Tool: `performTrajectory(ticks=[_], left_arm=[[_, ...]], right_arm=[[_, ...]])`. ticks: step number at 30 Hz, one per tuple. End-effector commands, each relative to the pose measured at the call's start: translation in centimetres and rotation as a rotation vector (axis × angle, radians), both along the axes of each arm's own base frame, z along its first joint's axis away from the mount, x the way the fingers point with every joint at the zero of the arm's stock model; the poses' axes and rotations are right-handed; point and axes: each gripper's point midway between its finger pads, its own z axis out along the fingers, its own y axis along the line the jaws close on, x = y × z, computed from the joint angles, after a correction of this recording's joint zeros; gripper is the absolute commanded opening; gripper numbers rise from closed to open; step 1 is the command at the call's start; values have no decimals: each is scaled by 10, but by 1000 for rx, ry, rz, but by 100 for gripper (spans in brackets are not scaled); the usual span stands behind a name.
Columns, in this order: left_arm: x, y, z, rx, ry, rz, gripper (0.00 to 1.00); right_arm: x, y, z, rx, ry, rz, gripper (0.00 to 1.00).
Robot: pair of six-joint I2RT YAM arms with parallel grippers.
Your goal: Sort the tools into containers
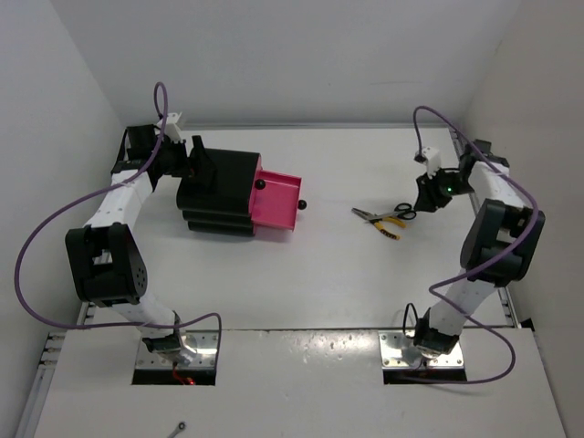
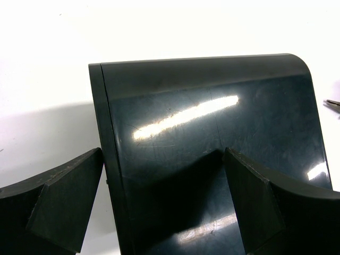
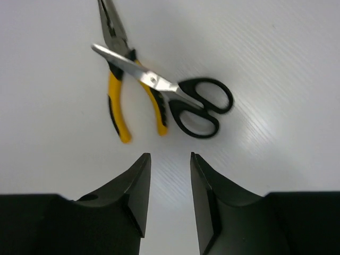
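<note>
The black cabinet point(image 1: 217, 193) stands at the left, with one magenta-pink drawer point(image 1: 278, 203) pulled out to the right. My left gripper point(image 1: 194, 168) is open at the cabinet's far back corner. In the left wrist view it point(image 2: 162, 199) straddles the edge of the glossy cabinet top point(image 2: 212, 122). Yellow-handled pliers point(image 1: 381, 221) and black-handled scissors point(image 1: 404, 212) lie crossed on the table at the right. My right gripper point(image 1: 426, 195) hovers open and empty beside them. In the right wrist view it point(image 3: 170, 159) is just short of the pliers point(image 3: 114, 101) and scissors point(image 3: 159, 84). The screwdriver is out of view.
White walls close in the table on the left, back and right. A round black knob point(image 1: 302, 204) sticks out from the open drawer, and another knob point(image 1: 259, 184) sits above it. Purple cables loop off both arms.
</note>
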Motion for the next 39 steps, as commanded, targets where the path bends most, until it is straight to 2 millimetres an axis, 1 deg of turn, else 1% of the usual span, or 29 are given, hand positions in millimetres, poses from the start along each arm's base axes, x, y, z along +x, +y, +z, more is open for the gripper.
performTrajectory(ticks=[1,2,3,4,5,6,7,9,10,12,13,17,18,19,20,21,22,23,24,26,27,28,29,31,35,36,37,38,39], left_arm=[[-40,-10,-67,60,236,-36,100],[-40,-10,-67,60,236,-36,100],[-40,-10,-67,60,236,-36,100],[-40,-10,-67,60,236,-36,100],[-40,-10,-67,60,236,-36,100],[-40,-10,-71,59,246,-36,100],[-40,-10,-71,59,246,-36,100],[-40,-13,-71,60,246,-45,100],[-40,-13,-74,59,255,-46,100],[-40,-12,-75,66,256,-39,100],[-40,-12,-75,66,256,-39,100],[-40,-12,-82,64,274,-40,100],[-37,-12,-79,65,265,-40,100],[-37,-12,-79,65,265,-40,100],[-37,-12,-82,64,274,-40,100],[-37,-12,-82,64,274,-40,100],[-37,-10,-83,71,275,-34,100],[-37,-10,-83,71,275,-34,100],[-37,-10,-83,71,275,-34,100],[-37,-10,-83,71,275,-34,100],[-37,-10,-83,71,275,-34,100],[-37,-10,-83,71,275,-34,100],[-37,-10,-83,71,275,-34,100],[-37,-10,-83,71,275,-34,100],[-37,-10,-86,70,284,-34,100],[-37,-10,-86,70,284,-34,100],[-37,-10,-86,70,284,-34,100],[-37,-10,-86,70,284,-34,100],[-37,-10,-86,70,284,-34,100]], right_arm=[[9,-21,11,-19,-189,243,37],[10,-24,-2,-2,-167,290,38],[10,-25,-2,-2,-166,290,38],[18,-32,3,-14,-205,328,40],[14,-34,-1,8,-185,336,41],[17,-35,-9,15,-176,354,44],[18,-38,-13,21,-192,367,45],[20,-36,-19,32,-213,399,49],[25,-38,-22,20,-230,408,50],[30,-37,-20,22,-264,414,53],[29,-32,-22,29,-257,423,55],[43,-26,-23,12,-318,461,55],[46,-25,-21,12,-337,462,49],[47,-20,-23,20,-345,472,47],[52,-22,-22,6,-365,474,46],[52,-22,-22,5,-365,474,46],[56,-18,-22,-4,-383,498,46],[55,-13,-27,-4,-370,510,46],[56,-14,-27,-8,-377,518,46],[53,-5,-33,-2,-358,547,46],[56,-6,-34,-4,-361,547,46],[58,-1,-35,1,-358,567,47],[58,-3,-37,-8,-352,568,47],[56,0,-43,-6,-333,596,51],[57,-4,-48,-30,-326,629,51],[53,-5,-49,-30,-309,630,51],[55,-6,-52,-32,-313,640,51],[55,-3,-51,-37,-308,657,51],[51,-3,-56,-34,-291,668,51]])
